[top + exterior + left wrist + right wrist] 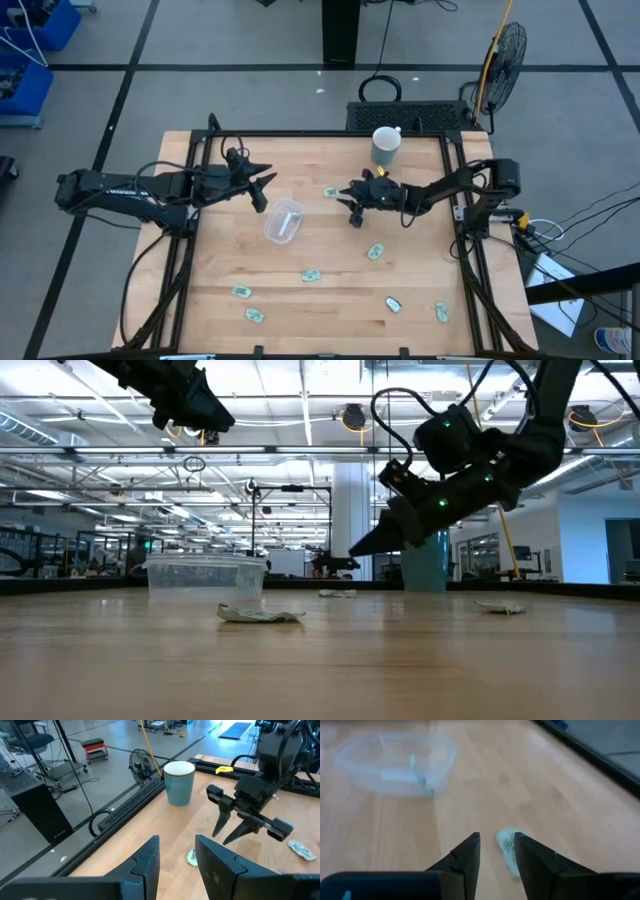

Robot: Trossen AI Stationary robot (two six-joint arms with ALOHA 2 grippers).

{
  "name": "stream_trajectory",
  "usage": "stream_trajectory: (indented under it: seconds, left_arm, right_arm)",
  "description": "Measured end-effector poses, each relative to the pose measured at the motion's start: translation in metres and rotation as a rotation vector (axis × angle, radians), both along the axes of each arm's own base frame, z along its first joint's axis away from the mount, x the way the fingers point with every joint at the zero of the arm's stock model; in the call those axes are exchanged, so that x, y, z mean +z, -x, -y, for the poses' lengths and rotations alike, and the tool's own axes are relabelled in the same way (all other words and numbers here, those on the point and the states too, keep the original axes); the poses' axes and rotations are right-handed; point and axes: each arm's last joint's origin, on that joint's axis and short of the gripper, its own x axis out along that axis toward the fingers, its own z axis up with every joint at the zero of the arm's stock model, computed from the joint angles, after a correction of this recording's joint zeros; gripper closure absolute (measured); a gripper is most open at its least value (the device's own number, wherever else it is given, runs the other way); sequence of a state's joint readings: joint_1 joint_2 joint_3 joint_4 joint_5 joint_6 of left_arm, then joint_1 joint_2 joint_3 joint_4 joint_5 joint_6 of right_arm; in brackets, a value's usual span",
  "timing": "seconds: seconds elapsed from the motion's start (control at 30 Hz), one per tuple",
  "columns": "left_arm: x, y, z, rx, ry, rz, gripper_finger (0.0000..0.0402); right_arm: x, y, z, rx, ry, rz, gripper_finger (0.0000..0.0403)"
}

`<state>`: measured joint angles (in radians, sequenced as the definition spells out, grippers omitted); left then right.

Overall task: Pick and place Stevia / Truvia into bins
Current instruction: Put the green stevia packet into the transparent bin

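Pale wooden table point(330, 270), smooth, faintly glossy, grain showing. Clear see-through plastic bin point(283, 221), lightly glossy; crinkled paper packets point(375, 252). Glazed mug point(179, 782); matt dark plastic pincer fingers point(462, 855).

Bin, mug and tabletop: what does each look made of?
The bin looks like clear, slightly frosted plastic: the wood shows through its walls. The mug seems glazed ceramic, teal outside and white inside with a smooth sheen, though coated metal is possible. The tabletop looks like pale wood with visible plank grain.
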<state>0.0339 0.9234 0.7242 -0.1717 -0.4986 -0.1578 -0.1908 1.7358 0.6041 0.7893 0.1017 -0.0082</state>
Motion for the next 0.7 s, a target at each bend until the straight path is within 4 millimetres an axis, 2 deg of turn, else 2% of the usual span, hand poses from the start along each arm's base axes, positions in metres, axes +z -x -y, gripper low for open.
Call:
stream_trajectory:
  seconds: [0.13,0.23,0.4,0.6,0.7]
  left_arm:
    - [0.004,-0.001,-0.003,0.016,-0.024,0.027,0.0270]
    - [0.005,-0.001,-0.005,0.027,-0.024,0.042,0.0270]
    - [0.005,-0.001,-0.006,0.025,-0.031,0.037,0.0270]
    - [0.005,-0.001,-0.006,0.021,-0.043,0.028,0.0270]
    - [0.005,-0.001,-0.006,0.020,-0.044,0.027,0.0270]
  right_arm:
    - [-0.011,-0.020,0.006,-0.010,0.000,-0.072,0.0280]
    - [-0.016,-0.031,0.012,-0.097,0.033,-0.134,0.0278]
    - [-0.025,-0.029,0.014,-0.147,-0.007,-0.215,0.0278]
    - [-0.028,-0.026,0.015,-0.165,-0.041,-0.249,0.0278]
    - [-0.028,-0.026,0.017,-0.180,-0.058,-0.245,0.0293]
